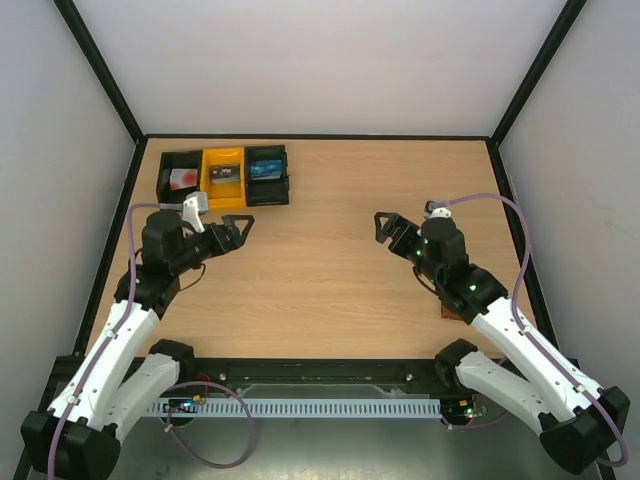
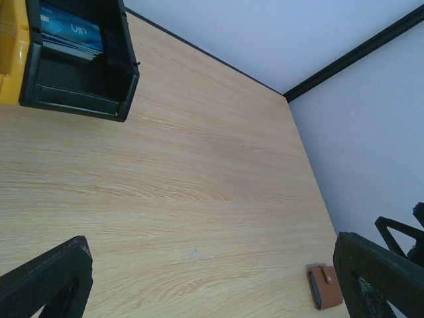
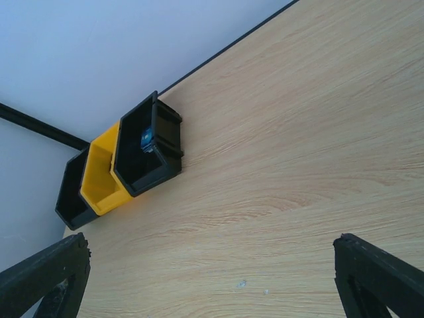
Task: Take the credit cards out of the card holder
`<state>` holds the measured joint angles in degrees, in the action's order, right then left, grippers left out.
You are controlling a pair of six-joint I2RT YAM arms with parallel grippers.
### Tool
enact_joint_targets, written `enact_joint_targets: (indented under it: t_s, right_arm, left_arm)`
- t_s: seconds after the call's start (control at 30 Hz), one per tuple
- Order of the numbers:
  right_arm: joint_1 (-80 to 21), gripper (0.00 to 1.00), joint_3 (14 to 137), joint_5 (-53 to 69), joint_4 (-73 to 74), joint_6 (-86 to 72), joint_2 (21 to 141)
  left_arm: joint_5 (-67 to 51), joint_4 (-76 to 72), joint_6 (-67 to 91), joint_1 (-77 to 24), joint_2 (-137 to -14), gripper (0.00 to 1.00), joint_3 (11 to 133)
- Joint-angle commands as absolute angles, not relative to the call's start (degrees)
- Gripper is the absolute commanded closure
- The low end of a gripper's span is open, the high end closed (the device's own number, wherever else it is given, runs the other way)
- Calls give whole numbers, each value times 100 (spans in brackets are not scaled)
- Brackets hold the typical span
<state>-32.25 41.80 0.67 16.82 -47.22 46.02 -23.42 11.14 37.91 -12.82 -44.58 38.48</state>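
The card holder [image 2: 324,287] is a small brown leather wallet, folded shut with its tab snapped, lying flat near the table's right edge. From above only a brown sliver of the card holder [image 1: 450,311] shows beside the right forearm. The credit cards are in the bins at the back left. My left gripper [image 1: 238,230] hovers open over the left half of the table, far from the holder, with nothing between its fingers [image 2: 46,278]. My right gripper [image 1: 383,228] is open over the right half and points toward the middle. Bare wood lies between its fingers [image 3: 377,271].
A row of three bins stands at the back left: a black bin [image 1: 180,176], a yellow bin [image 1: 224,175] and a black bin [image 1: 268,172] holding blue cards [image 2: 69,30]. White walls with black frame bars enclose the table [image 1: 320,280].
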Motion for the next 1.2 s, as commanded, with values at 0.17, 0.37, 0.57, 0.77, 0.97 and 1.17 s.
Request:
enact_joint_targets:
  t_s: [0.17,0.37,0.57,0.77,0.97,1.17]
  right_arm:
    - [-3200,2,4087,-59,1789,-5073,4566]
    - [-3199,2,3878,-318,2069,-5790,4596]
    - [-3195,2,3945,-1381,3005,-6583,4872]
    - [-2950,2,4196,-2241,3866,-6701,5548]
    - [-2211,2,4011,-2031,4212,-6996,6301]
    - [-1658,2,3933,-2186,4484,-7418,7065]
  left_arm:
    - [-2097,1307,3579,-1252,-4350,0,3921]
    - [-1727,1652,3240,-1257,-4342,0,4101]
    - [-1153,1892,2834,-1257,-4220,0,4184]
    - [-740,1907,2579,-1257,-4153,0,4059]
    - [-604,1882,2475,-1257,-4028,0,3999]
    - [-769,1848,2456,-1257,-4101,0,4000]
